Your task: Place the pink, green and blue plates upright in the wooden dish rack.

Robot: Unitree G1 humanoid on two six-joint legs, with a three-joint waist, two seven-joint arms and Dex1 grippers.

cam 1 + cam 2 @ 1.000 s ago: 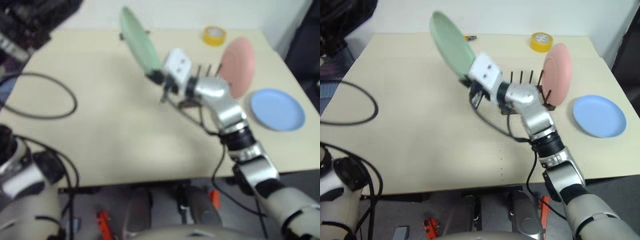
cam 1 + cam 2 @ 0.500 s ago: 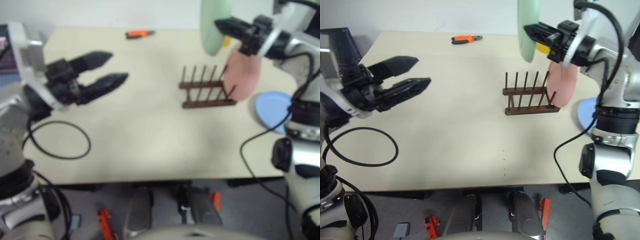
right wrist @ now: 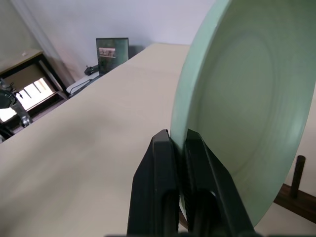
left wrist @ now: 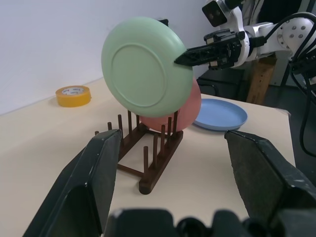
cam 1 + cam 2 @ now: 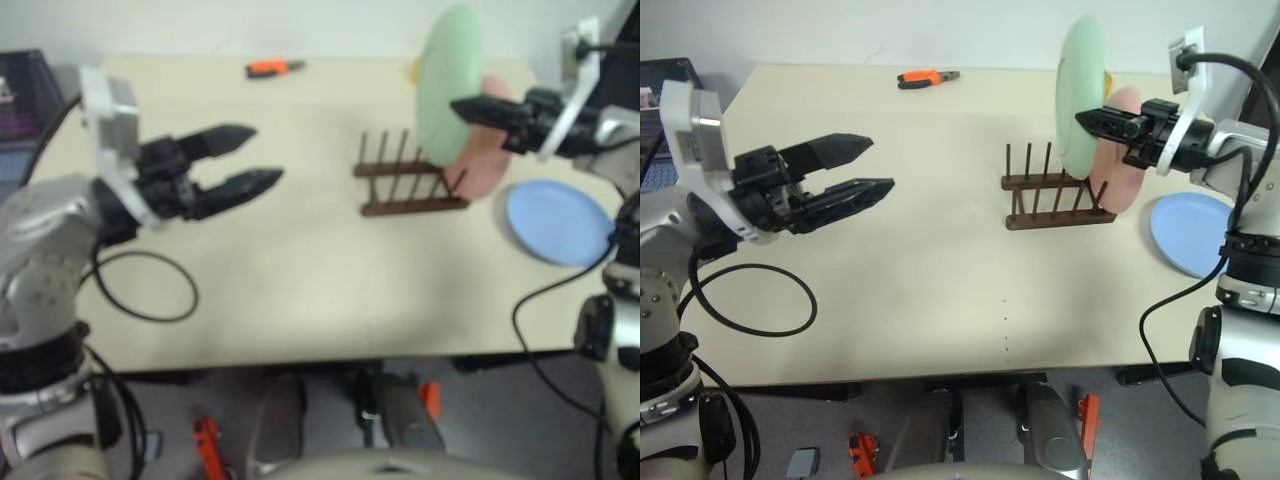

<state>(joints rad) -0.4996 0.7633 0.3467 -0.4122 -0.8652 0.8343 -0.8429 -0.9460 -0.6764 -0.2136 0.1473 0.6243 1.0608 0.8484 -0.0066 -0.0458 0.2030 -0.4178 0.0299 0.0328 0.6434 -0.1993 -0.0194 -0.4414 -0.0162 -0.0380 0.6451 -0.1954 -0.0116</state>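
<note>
Pinching green plate rim: right fingers; left fingers spread, empty.

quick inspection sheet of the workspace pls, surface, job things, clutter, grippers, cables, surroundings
surface: beige table.
job's things: pink plate upright in wooden dish rack; green plate held on edge above rack; blue plate flat beside it.
clutter: orange pliers; yellow tape roll.
grippers: right gripper shut on green plate's rim; left gripper open, holding nothing.
cables: black cable loop on table.
surroundings: white wall.
</note>
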